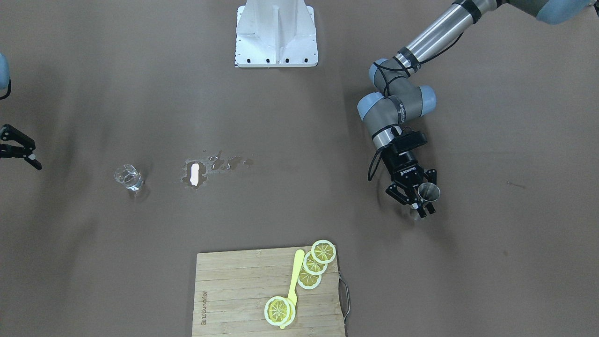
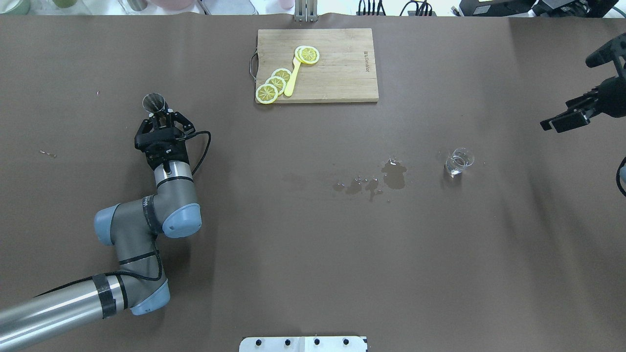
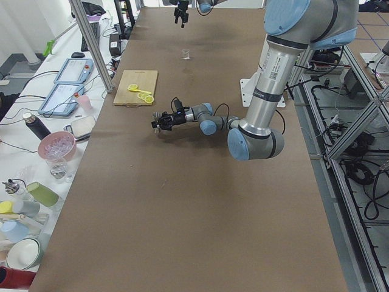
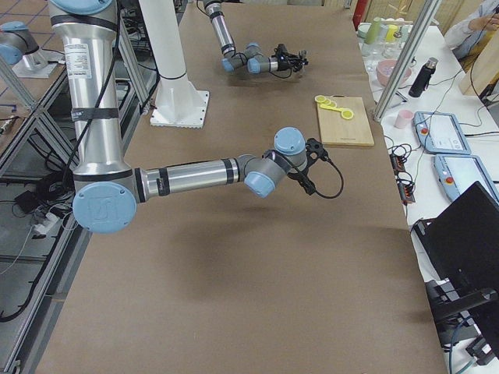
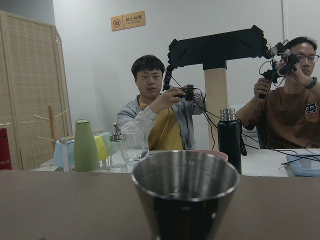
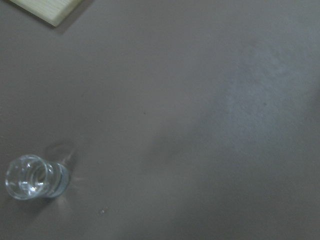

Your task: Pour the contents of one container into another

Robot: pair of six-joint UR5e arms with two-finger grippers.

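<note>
The small clear glass (image 2: 458, 161) stands upright on the brown table, right of centre, with some clear liquid in it. It also shows in the front view (image 1: 127, 177) and low left in the right wrist view (image 6: 32, 177). My right gripper (image 2: 566, 94) hangs open well to the glass's right, apart from it, with nothing between its fingers. The silver jigger (image 2: 154, 103) stands upright at the left. My left gripper (image 2: 164, 116) lies level with the table and is shut on its narrow middle. The jigger's open upper cone shows low in the middle of the left wrist view (image 5: 186, 187).
A wet spill (image 2: 393, 175) darkens the table between centre and glass. A wooden cutting board (image 2: 337, 63) with lemon slices (image 2: 267, 93) and a yellow spoon lies at the far edge. The white robot base (image 1: 276, 32) stands at the near edge. Operators sit beyond the far edge.
</note>
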